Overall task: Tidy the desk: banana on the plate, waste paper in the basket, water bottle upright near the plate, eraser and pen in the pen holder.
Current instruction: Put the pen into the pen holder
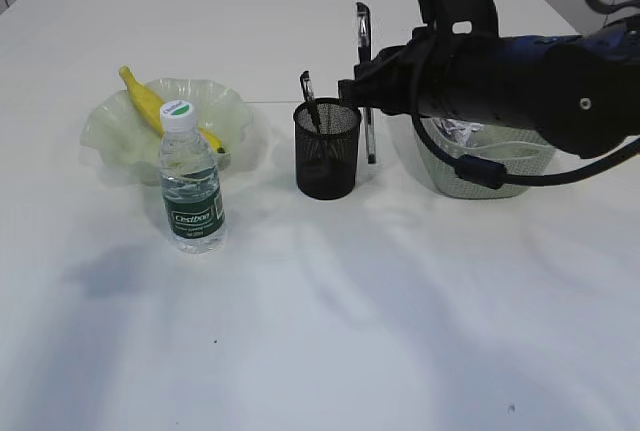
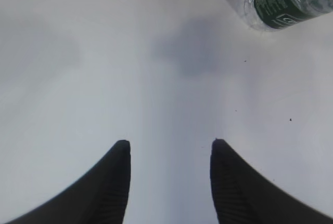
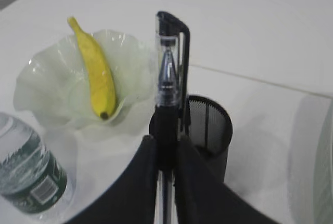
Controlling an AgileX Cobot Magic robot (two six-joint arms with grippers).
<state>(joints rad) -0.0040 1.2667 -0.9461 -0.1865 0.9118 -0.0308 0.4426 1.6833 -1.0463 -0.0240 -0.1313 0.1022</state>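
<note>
The right tool [image 3: 165, 154] gripped the pen [image 3: 169, 78] upright, apparently just beside the pen holder [image 3: 208, 130]; the left tool [image 2: 169, 148] stood open above the worktop [image 2: 78, 78].

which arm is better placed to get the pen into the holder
Right. The right gripper is shut on the pen beside the pen holder. The left gripper hangs open over bare desk, holding nothing.
</note>
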